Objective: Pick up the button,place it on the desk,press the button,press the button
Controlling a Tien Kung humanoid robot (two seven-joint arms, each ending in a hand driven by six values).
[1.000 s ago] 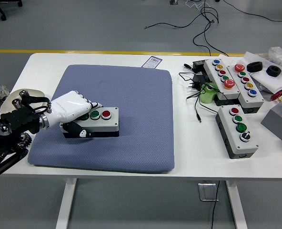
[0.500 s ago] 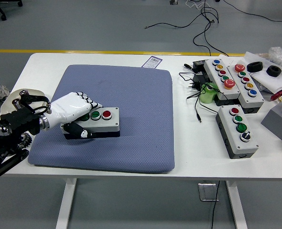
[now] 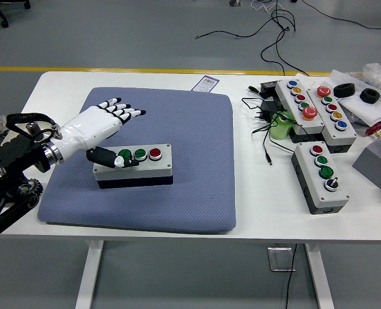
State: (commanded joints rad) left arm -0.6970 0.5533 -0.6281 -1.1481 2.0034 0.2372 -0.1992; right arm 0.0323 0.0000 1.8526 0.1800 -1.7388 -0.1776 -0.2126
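The left hand (image 3: 103, 125) hovered just above the button box (image 3: 133, 165), four fingers (image 3: 121, 109) spread flat and gripping nothing, while the thumb (image 3: 110, 158) curled down onto the box's left end by its leftmost green button. The box sat flat on the blue mat (image 3: 177, 129), buttons facing up, so the set-down looked finished and the thumb seemed lined up for a press. No right hand showed, and the spare button boxes (image 3: 319, 174) lay well apart on the table (image 3: 255, 199).
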